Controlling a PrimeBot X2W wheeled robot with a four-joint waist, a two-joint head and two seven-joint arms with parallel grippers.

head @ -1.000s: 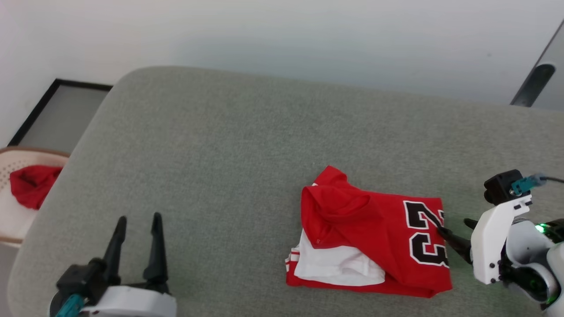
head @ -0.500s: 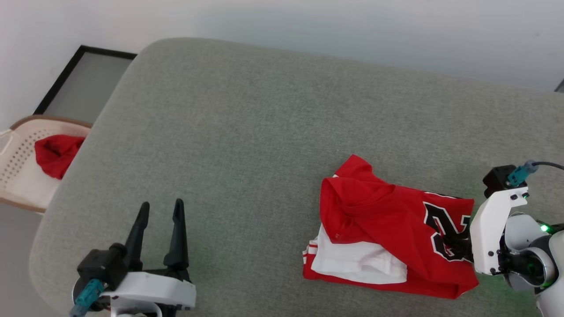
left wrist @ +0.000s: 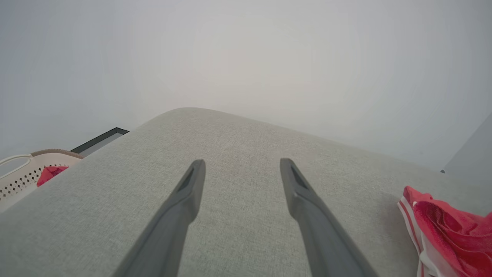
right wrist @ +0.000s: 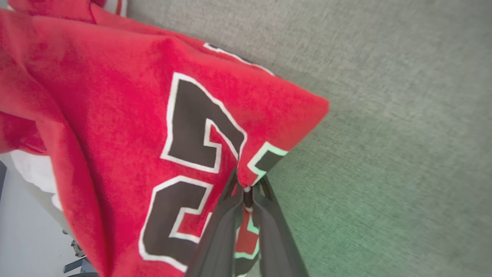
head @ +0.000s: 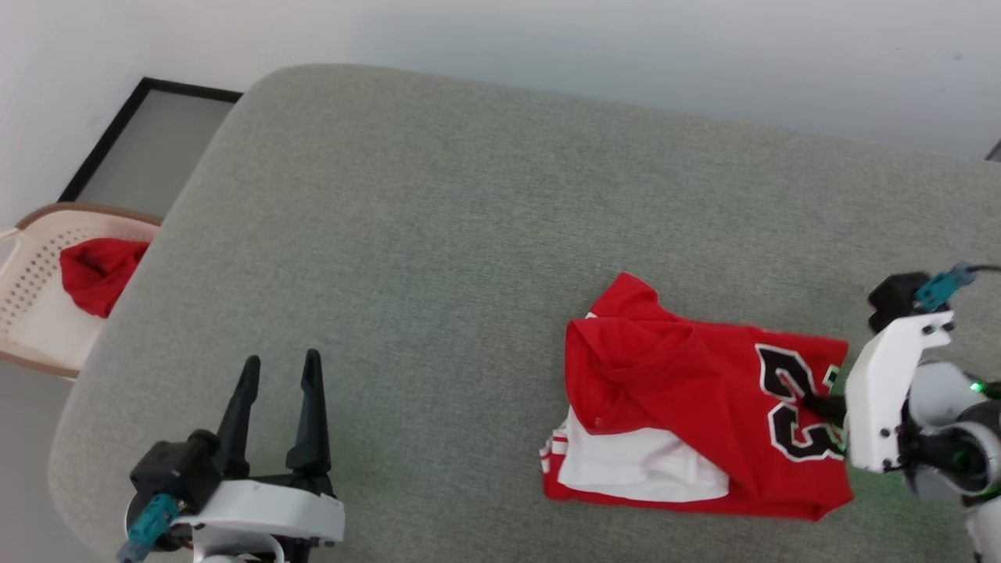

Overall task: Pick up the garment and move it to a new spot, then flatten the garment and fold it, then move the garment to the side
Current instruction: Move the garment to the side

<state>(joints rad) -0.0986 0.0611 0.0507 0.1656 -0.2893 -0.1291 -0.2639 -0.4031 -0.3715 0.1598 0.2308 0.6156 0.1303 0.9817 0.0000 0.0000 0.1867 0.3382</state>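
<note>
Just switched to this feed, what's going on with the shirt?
The right gripper is shut on the edge of the folded red jersey T-shirt with the black number print, at the number. The shirt lies on the grey upholstered surface. The left gripper is open, apart from it, holding nothing.

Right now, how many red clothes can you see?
2. The red jersey lies on the grey surface, pinched by the right hand; a red cloth sits in the basket. Others may hide.
</note>
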